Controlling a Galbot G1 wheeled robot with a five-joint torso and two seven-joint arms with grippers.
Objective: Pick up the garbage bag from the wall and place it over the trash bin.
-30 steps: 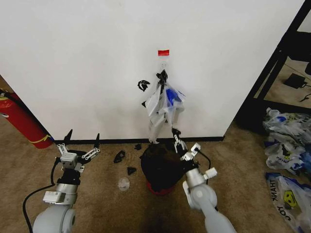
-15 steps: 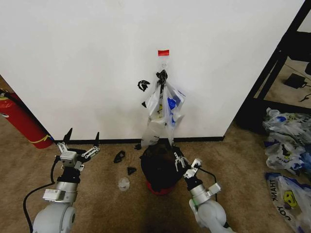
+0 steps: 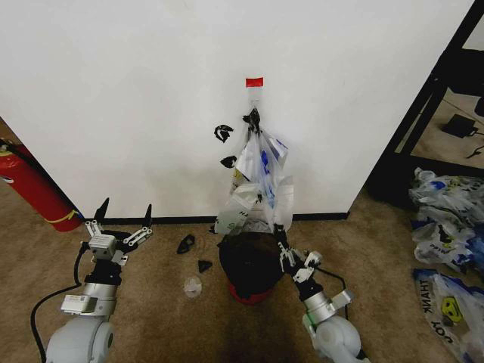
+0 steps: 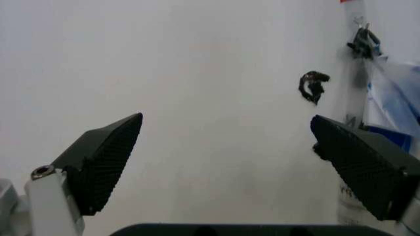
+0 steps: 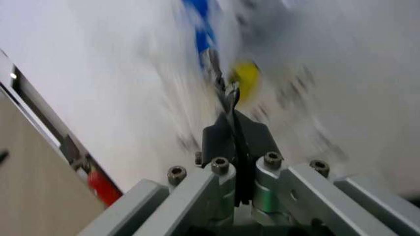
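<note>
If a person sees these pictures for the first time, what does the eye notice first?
First, the garbage bag hanging from a hook on the white wall, under a red tape strip. Its lower end hangs free near the right gripper, which is shut on a small black scrap just above the black trash bin. The left gripper waits open near the red fire extinguisher.

We face a plain white wall (image 3: 136, 91) with a black baseboard (image 3: 181, 220) along its foot, meeting a brownish carpet (image 3: 166, 318) scattered with a few small dark scraps (image 3: 186, 243) near the baseboard. At the far left edge of the carpet a red fire extinguisher (image 3: 30, 189) leans beside the wall, and at the right, past the wall's corner, we see a black shelving frame (image 3: 439, 91) with a heap of whitish printed bags (image 3: 446, 227) lying on the carpet below it. The light is even and soft, and the wall is brightly lit.
</note>
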